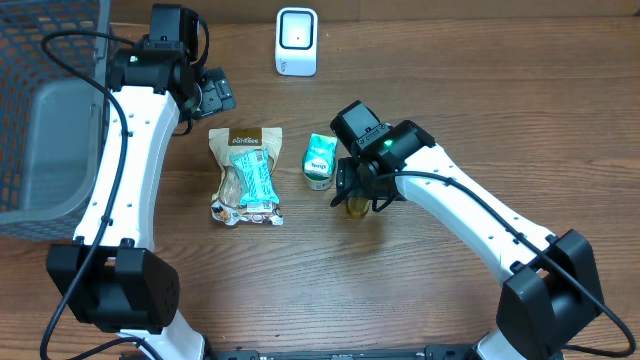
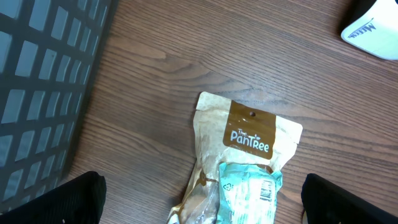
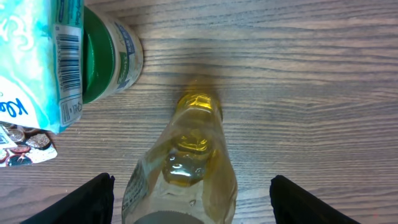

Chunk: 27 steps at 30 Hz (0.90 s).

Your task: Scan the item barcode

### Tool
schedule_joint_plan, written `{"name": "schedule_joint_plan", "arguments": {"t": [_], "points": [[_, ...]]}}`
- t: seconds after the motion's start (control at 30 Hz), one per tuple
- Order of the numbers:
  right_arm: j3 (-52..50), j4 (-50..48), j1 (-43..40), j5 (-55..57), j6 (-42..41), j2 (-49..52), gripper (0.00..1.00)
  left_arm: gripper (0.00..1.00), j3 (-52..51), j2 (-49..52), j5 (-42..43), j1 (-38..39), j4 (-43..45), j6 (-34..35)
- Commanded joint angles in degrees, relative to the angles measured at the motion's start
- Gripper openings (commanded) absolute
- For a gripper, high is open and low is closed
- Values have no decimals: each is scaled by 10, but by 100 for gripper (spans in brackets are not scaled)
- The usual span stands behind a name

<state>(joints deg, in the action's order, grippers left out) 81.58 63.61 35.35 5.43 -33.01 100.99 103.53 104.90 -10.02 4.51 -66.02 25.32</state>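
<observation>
A small clear bottle of yellow liquid (image 3: 186,155) stands on the wooden table (image 1: 450,100) between the wide-apart fingers of my right gripper (image 3: 189,202). Gaps show on both sides and neither finger touches it. In the overhead view the right gripper (image 1: 360,190) sits right over the bottle (image 1: 357,208), hiding most of it. The white scanner (image 1: 296,40) stands at the back centre. My left gripper (image 1: 215,95) is open above the top of a brown and teal snack bag (image 2: 245,155), holding nothing.
A teal tissue pack with a barcode (image 3: 37,62) lies on top of a green-lidded jar (image 3: 112,56), just left of the bottle. The snack bag (image 1: 245,175) lies left of those. A dark wire basket (image 1: 45,100) fills the table's left side.
</observation>
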Motion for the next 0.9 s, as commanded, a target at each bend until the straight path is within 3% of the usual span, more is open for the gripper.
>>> {"name": "schedule_joint_plan", "arguments": {"t": [0.0, 0.53, 0.87], "points": [[-3, -5, 2, -4, -3, 1, 77, 100, 7, -7, 0, 4, 1, -7], [-3, -6, 2, -6, -28, 1, 73, 100, 7, -7, 0, 4, 1, -7], [-3, -3, 2, -12, -28, 1, 63, 100, 7, -7, 0, 4, 1, -7]]}}
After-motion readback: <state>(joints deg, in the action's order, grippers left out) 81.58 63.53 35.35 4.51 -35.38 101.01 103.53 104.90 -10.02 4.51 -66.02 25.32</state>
